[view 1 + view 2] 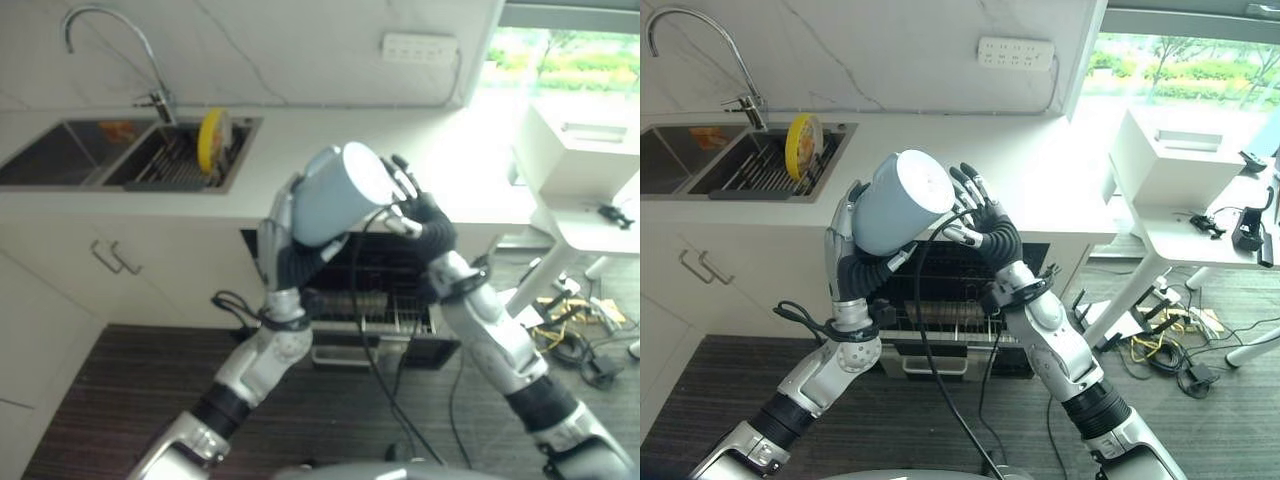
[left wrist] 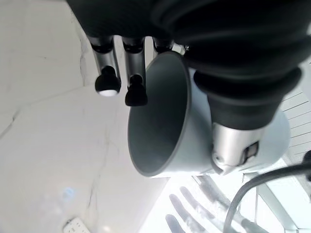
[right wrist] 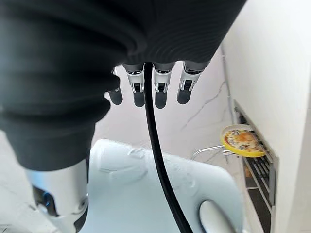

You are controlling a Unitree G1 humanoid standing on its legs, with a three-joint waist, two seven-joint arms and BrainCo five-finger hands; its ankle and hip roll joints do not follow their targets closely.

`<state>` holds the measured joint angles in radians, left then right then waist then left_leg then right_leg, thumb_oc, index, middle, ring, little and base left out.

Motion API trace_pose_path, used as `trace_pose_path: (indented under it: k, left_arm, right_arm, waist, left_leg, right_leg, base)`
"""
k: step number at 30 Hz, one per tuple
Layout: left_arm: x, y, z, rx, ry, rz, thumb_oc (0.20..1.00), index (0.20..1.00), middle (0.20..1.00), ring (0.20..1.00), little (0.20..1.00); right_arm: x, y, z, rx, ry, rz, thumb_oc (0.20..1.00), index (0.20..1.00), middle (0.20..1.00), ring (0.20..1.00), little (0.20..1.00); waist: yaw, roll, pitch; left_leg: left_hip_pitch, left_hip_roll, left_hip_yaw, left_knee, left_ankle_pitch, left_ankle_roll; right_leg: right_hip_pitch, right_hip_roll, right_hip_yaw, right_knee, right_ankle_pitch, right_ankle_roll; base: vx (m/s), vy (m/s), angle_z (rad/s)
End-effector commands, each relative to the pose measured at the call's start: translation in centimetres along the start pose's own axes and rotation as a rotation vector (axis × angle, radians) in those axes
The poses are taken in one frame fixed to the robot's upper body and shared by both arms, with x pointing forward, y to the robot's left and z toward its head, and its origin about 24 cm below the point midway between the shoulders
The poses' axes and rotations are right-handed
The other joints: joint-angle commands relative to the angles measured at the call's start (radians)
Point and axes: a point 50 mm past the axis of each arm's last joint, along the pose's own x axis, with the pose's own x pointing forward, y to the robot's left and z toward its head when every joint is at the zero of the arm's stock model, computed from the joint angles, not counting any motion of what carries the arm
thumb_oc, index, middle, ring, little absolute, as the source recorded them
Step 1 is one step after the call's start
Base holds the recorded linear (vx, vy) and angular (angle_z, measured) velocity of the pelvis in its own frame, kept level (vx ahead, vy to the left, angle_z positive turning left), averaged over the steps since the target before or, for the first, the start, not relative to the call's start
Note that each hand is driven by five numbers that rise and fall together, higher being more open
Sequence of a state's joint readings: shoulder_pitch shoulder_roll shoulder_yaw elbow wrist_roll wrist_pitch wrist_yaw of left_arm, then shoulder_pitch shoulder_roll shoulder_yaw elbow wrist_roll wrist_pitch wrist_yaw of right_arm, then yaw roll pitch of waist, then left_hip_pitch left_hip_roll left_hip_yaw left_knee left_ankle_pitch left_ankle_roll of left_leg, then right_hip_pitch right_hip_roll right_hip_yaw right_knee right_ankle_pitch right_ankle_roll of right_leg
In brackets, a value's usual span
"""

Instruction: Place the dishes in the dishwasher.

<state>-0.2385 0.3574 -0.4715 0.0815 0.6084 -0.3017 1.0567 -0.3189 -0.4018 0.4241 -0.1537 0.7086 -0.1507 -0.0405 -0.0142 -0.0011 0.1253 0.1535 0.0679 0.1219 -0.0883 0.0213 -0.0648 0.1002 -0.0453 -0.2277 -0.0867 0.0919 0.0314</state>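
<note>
Now the left hand (image 1: pixel 852 262) is clamped on the pale cup (image 1: pixel 895 203) — the right hand (image 1: pixel 985 225), fingers apart, should steady its base, then lower it into the dishwasher rack (image 1: pixel 950 310).

pale blue-grey cup (image 1: pixel 895 205), darker grey inside. yellow plate (image 1: pixel 800 143) w/ orange print in steel-grey sink (image 1: pixel 700 160). white marble-veined wall (image 1: pixel 890 50), white counter (image 1: pixel 1040 170), dark striped wood floor (image 1: pixel 700 400).
</note>
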Motion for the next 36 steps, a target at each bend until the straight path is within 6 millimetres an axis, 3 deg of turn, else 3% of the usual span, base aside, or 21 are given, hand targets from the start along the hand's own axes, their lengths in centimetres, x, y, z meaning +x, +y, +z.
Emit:
trace_pose_path:
  k: [1,23,36]
  left_arm:
    - [2.3,-0.3,0.6,-0.035,-0.071,0.043,0.200,0.200,0.200,0.200,0.200]
    - [1.8,-1.0,0.8,-0.053,-0.063,0.002,0.200,0.200,0.200,0.200,0.200]
    - [1.0,-2.0,1.3,-0.078,-0.073,-0.037,0.200,0.200,0.200,0.200,0.200]
  right_arm:
    - [1.5,0.7,1.9,0.021,-0.108,0.040,1.000,1.000,1.000,1.000,1.000]
    - [2.3,3.1,1.6,0.060,-0.097,0.163,1.000,1.000,1.000,1.000,1.000]
    - [3.7,4.3,3.6,0.078,-0.210,0.142,1.000,1.000,1.000,1.000,1.000]
  waist:
    - [0.017,-0.041,-0.007]
    - [0.028,-0.040,-0.007]
    - [0.043,-0.041,-0.006]
  left_leg:
    - [-0.005,0.017,0.004,0.033,-0.106,0.020]
    - [-0.004,0.014,-0.006,0.036,-0.108,0.024]
    - [-0.004,0.007,-0.013,0.031,-0.112,0.028]
  right_leg:
    - [0.042,-0.105,0.041,0.083,-0.154,0.109]
    - [0.044,-0.105,0.047,0.086,-0.155,0.107]
    - [0.044,-0.108,0.044,0.081,-0.150,0.108]
  base:
    - [0.01,-0.012,0.05]
    - [0.00,0.000,0.00]
    - [0.00,0.000,0.00]
